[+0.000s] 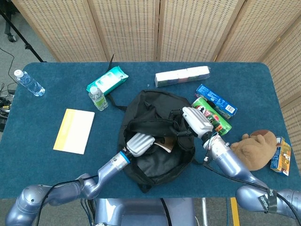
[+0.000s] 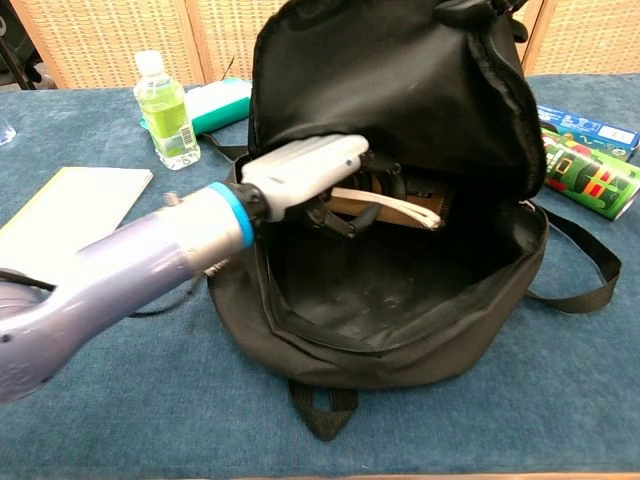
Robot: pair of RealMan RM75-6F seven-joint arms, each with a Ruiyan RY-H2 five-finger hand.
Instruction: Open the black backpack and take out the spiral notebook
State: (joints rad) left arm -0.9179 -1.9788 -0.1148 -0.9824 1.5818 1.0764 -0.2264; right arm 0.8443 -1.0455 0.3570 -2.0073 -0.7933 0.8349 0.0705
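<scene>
The black backpack (image 1: 155,117) lies open in the middle of the table, its mouth facing me (image 2: 400,300). My left hand (image 2: 305,172) reaches into the opening and grips the brown spiral notebook (image 2: 395,205), which is lifted off the bag's floor and lies nearly level. In the head view the left hand (image 1: 138,143) is at the bag's front left, and a corner of the notebook (image 1: 165,147) shows beside it. My right hand (image 1: 197,121) holds the backpack's upper flap up at the right side. The far end of the notebook is hidden inside the bag.
A green drink bottle (image 1: 98,98) and a teal wipes pack (image 1: 107,80) stand left of the bag, with a yellow notepad (image 1: 74,131) further left. A green can (image 1: 212,116), a blue box (image 1: 216,101) and a plush toy (image 1: 254,149) lie to the right. A white box (image 1: 182,76) sits behind.
</scene>
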